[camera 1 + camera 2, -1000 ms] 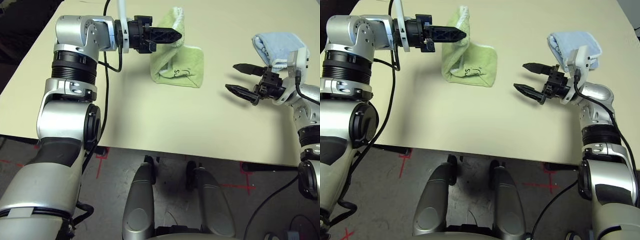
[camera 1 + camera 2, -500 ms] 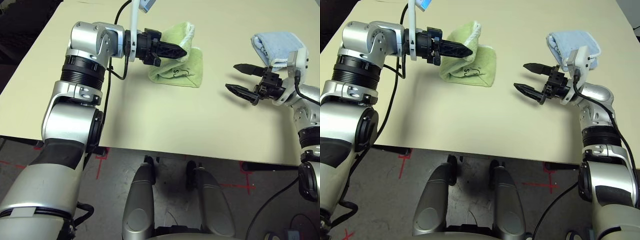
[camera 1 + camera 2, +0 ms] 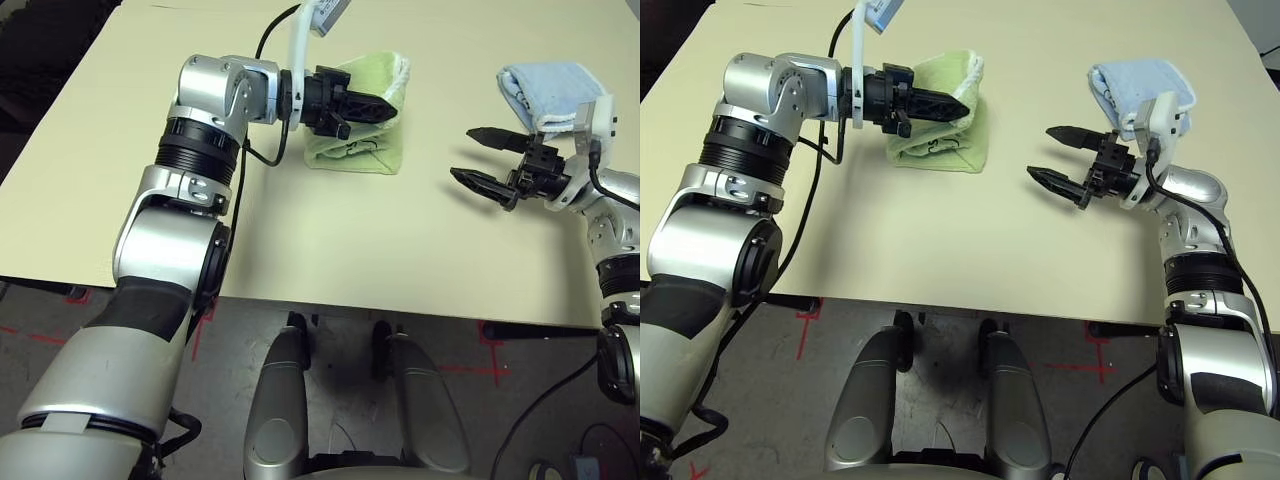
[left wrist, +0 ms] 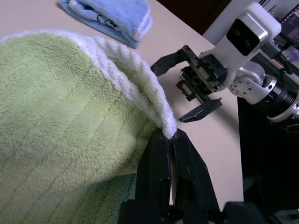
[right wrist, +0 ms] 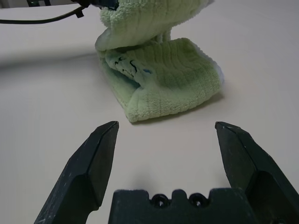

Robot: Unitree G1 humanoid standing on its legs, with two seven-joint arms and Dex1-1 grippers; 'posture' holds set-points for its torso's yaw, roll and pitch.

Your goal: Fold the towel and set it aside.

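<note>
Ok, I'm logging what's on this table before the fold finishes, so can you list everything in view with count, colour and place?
Light green terry-cloth towel: one, green with white edging and a dark printed mark, far middle of the table, partly folded, one edge lifted off the rest.
Light blue folded towel: one, pale blue, far right of the table, beyond the right gripper.
Table: one, cream top.
Floor: grey with red tape marks, below the table's near edge.
Left gripper: one, black fingers shut on the green towel's white edge, held over the towel.
Right gripper: one, black fingers open, holding nothing, hovering right of the green towel.
</note>
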